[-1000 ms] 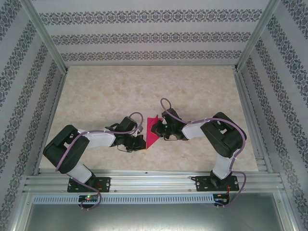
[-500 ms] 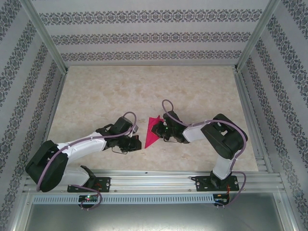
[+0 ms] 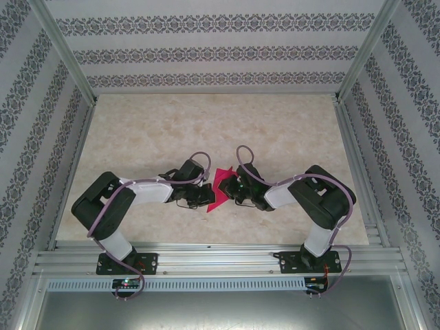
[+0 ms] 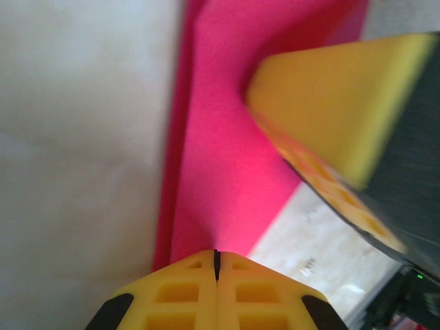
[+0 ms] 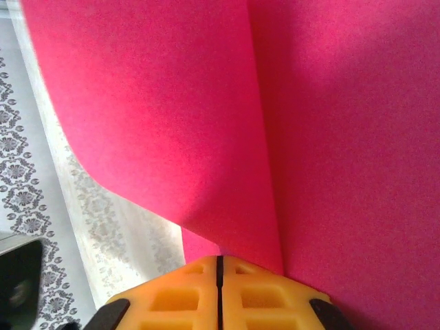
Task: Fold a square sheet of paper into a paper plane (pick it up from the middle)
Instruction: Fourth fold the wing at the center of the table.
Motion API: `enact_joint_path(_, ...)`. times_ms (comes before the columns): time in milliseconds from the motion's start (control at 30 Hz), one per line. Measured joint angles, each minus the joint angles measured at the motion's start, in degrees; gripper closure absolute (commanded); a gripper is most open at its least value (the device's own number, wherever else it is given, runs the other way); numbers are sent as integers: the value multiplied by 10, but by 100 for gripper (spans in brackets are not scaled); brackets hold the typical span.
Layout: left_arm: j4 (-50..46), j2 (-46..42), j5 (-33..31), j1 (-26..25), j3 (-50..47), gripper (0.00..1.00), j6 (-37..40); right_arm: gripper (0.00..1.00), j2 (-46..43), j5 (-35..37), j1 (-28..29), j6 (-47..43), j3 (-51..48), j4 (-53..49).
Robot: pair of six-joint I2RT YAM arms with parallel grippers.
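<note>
The magenta-pink paper (image 3: 218,185), partly folded into a pointed shape, hangs between the two grippers just above the table. My left gripper (image 3: 205,197) is at its lower left corner. In the left wrist view its jaws are shut, with the paper (image 4: 220,158) running out of their tip (image 4: 216,253). My right gripper (image 3: 231,192) is shut on the paper's right side. In the right wrist view a fold ridge in the paper (image 5: 261,137) rises straight from the closed tips (image 5: 220,258). One right finger (image 4: 337,96) shows in the left wrist view.
The beige marble tabletop (image 3: 206,130) spreads out behind the arms, enclosed by patterned walls and aluminium rails (image 3: 220,256). Both arms fold inward, their wrists almost touching near the table's front centre.
The left arm swung back in to the right and its gripper now meets the paper's lower left corner. The right gripper turned slightly with the paper, which now looks shorter.
</note>
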Motion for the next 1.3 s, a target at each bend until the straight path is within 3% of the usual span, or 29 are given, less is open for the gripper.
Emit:
enact_joint_path(200, 11, 2, -3, 1, -5, 100, 0, 87, -8, -7, -5, -23, 7, -25)
enact_joint_path(467, 39, -13, -10, 1, -33, 100, 7, 91, -61, -36, -53, -138, 38, -165)
enact_joint_path(667, 41, -10, -6, 1, -32, 100, 7, 93, -74, -55, -18, -173, 71, -187)
enact_joint_path(833, 40, -10, -6, 1, -30, 100, 12, 94, -32, -61, -5, -175, 90, -185)
enact_joint_path(1067, 46, -12, -7, 1, -38, 100, 20, 94, 16, -78, -40, -176, 99, -172)
enact_joint_path(1300, 78, -6, -2, 1, -47, 100, 29, 92, 38, -145, -109, -190, 110, -164)
